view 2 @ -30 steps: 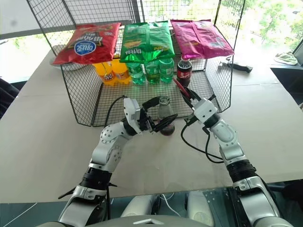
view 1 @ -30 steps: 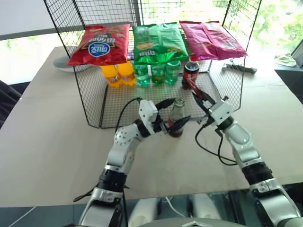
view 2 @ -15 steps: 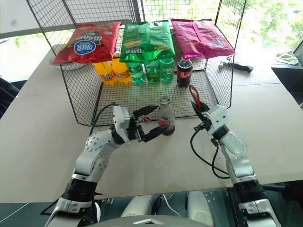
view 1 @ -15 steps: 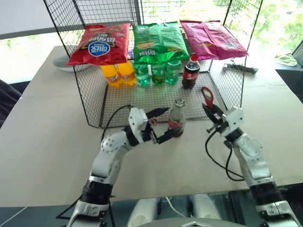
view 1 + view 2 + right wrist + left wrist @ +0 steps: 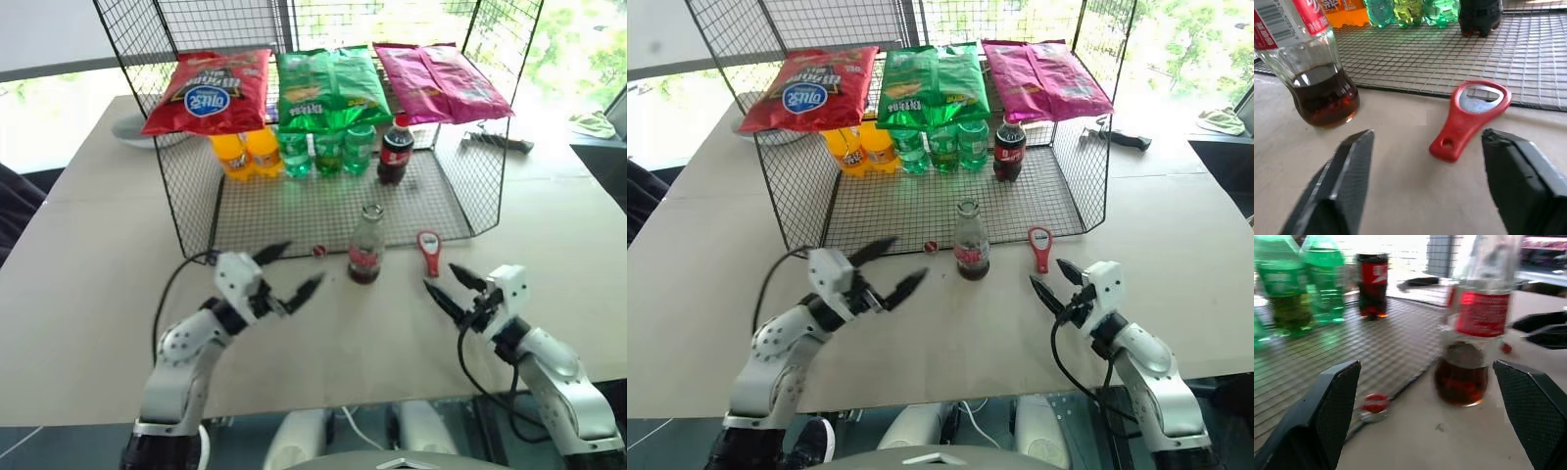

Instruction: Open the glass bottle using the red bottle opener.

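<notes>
The glass bottle (image 5: 365, 251) stands upright on the table just in front of the wire rack, with no cap on its mouth and a little dark cola at its bottom. A small red cap (image 5: 318, 251) lies to its left at the mesh edge. The red bottle opener (image 5: 428, 252) lies flat on the table to the bottle's right, also seen close up as the opener (image 5: 1471, 117). My left gripper (image 5: 300, 265) is open and empty, left of the bottle and apart from it. My right gripper (image 5: 441, 278) is open and empty, just in front of the opener.
A black wire rack (image 5: 186, 211) stands behind the bottle with three snack bags on top. On its mesh floor are orange bottles (image 5: 245, 152), green bottles (image 5: 323, 147) and a plastic cola bottle (image 5: 395, 152). A dark tool (image 5: 498, 141) lies at the back right.
The right gripper opened and let go of the opener, which now lies on the table. Both arms drew back from the bottle toward the table's front edge, the left one leftward.
</notes>
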Controlling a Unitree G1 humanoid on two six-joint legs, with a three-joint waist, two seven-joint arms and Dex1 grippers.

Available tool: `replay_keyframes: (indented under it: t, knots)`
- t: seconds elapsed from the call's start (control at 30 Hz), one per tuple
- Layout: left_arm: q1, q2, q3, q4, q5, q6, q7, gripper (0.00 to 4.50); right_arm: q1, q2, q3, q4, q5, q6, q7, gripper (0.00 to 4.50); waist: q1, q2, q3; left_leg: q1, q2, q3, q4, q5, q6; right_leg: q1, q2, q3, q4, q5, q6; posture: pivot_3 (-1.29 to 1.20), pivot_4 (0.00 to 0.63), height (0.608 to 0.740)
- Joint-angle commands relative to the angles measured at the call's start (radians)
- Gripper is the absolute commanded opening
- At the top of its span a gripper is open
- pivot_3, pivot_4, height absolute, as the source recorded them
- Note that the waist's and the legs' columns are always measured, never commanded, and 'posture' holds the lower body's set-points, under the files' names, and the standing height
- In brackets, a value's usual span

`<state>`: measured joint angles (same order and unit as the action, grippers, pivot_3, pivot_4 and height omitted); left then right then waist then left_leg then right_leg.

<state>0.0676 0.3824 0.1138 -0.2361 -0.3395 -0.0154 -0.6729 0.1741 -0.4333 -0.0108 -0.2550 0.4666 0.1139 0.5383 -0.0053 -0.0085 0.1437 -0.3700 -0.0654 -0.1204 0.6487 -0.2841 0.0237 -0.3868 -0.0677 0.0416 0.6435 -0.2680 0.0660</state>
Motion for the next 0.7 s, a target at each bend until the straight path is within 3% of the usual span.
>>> replay_keyframes:
  t: [0.03,0.13,0.37,0.7]
  knots:
    - [0.038,0.018,0.1,0.038,0.034,-0.078,0.057,4.5,0.046,-0.027,-0.049,-0.03,-0.013,-0.012,0.03,4.43,0.0,0.0,0.0,0.0,0.0,0.0,0.0,0.0,0.0,0.0,0.0,0.0,0.0,0.0,0.0,0.0,0.15,0.74]
    - [0.121,0.033,0.103,-0.012,-0.081,-0.019,-0.029,4.5,0.069,-0.04,-0.078,-0.015,-0.015,-0.049,0.066,4.43,-0.002,0.0,0.0,0.0,0.0,0.001,0.0,0.0,0.0,0.0,-0.001,0.001,-0.001,0.0,0.0,0.0,0.15,0.74]
    - [0.408,0.077,0.116,-0.1,-0.036,-0.012,-0.064,4.5,0.13,-0.119,-0.179,0.099,-0.02,-0.223,0.259,4.43,-0.003,-0.001,0.001,0.0,-0.001,0.003,0.0,-0.002,0.003,0.001,-0.002,0.002,-0.002,0.0,0.0,0.0,0.15,0.74]
    - [0.514,0.091,0.14,-0.13,-0.029,-0.007,-0.054,4.5,0.122,-0.164,-0.242,0.23,0.023,-0.295,0.446,4.43,0.008,0.0,0.003,0.005,0.0,0.001,0.001,-0.002,0.002,0.008,-0.002,0.002,-0.003,-0.001,0.0,0.0,0.15,0.74]
